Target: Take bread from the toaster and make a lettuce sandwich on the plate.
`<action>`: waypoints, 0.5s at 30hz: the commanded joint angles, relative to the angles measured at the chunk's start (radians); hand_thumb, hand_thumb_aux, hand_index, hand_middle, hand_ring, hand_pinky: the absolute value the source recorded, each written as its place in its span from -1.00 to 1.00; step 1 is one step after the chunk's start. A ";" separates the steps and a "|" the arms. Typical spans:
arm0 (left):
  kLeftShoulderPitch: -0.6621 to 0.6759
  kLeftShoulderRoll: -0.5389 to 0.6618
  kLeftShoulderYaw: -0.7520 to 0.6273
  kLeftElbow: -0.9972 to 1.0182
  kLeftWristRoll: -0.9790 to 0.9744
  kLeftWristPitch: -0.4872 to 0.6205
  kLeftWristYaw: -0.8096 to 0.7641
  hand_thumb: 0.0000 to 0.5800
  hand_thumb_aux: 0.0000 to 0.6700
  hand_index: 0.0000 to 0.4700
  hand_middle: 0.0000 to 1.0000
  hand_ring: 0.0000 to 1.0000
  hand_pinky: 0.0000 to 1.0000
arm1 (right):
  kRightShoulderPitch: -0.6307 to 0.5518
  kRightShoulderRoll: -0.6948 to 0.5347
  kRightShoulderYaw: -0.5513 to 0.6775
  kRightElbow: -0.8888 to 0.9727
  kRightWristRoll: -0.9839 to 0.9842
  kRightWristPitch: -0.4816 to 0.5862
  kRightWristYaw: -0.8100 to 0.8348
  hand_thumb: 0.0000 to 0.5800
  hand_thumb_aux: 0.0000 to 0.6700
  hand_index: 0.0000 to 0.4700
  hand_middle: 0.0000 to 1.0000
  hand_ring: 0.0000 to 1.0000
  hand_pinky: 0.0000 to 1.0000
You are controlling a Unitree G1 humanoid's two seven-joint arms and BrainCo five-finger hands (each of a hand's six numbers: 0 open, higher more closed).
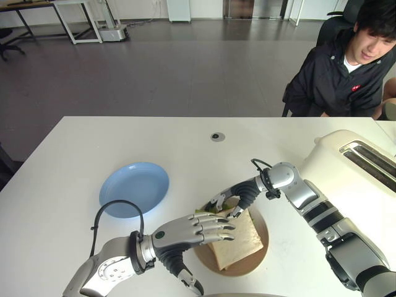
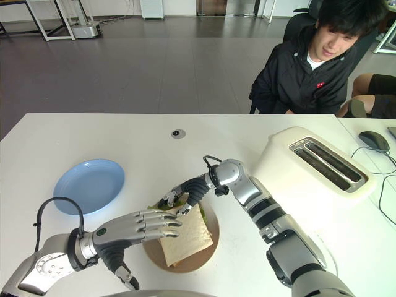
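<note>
Left eye view:
- White tabletop [image 1: 68,161], smooth and matte, with a small round dark grommet [image 1: 217,137] set in near the far middle.
- Blue plate [image 1: 134,189]: round, shallow, glossy, plain. Left of centre, near the brown plate but not touching it.
- Brown plate [image 1: 255,261]: round, flat, wood-toned, close to the near edge and just right of the blue one.
- Bread slice [image 1: 241,241]: squarish, pale porous crumb, thin tan crust line. Flat on the brown plate, turned so one corner points away from the robot.
- Lettuce [image 1: 207,212]: crinkled green leaf edge peeking out under the bread's far-left corner, also on the brown plate.
- Left robot hand [image 1: 195,230]: silver segmented shells with black joints. Stretched out flat and open, nothing held, tips at the bread's left edge.
- Right robot hand [image 1: 230,201]: same silver-black build, down on the bread's far corner above the lettuce. Cannot tell whether gripping or only touching.

Right eye view:
- Toaster [image 2: 291,173]: cream, glossy, rounded box with two long parallel slots on top, metal-trimmed and dark inside. On the tabletop right of the brown plate, just beside the right forearm.
- Black mouse [image 2: 374,140], rounded, on the tabletop's far right behind the toaster.
- Floor [image 2: 154,68]: dark grey, smooth, slight sheen, wide open stretch beyond the tabletop.
- Low white box [image 2: 86,29] on the floor at the far left of the room.
</note>
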 commanded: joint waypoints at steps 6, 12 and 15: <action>-0.045 -0.009 -0.005 0.055 0.253 0.025 0.075 -1.00 -1.00 -1.00 -1.00 -1.00 -1.00 | 0.001 0.012 0.012 0.023 -0.018 -0.027 0.010 1.00 1.00 1.00 -1.00 -1.00 -1.00; -0.079 -0.014 -0.076 0.149 0.420 0.052 0.151 -1.00 -1.00 -1.00 -1.00 -1.00 -1.00 | 0.005 0.016 0.013 0.015 -0.015 -0.026 0.017 1.00 1.00 1.00 -1.00 -1.00 -1.00; -0.090 0.006 -0.099 0.221 0.469 0.067 0.193 -1.00 -1.00 -1.00 -1.00 -1.00 -1.00 | 0.010 0.004 -0.002 -0.011 0.002 -0.020 0.024 0.80 0.37 0.37 -1.00 -1.00 -1.00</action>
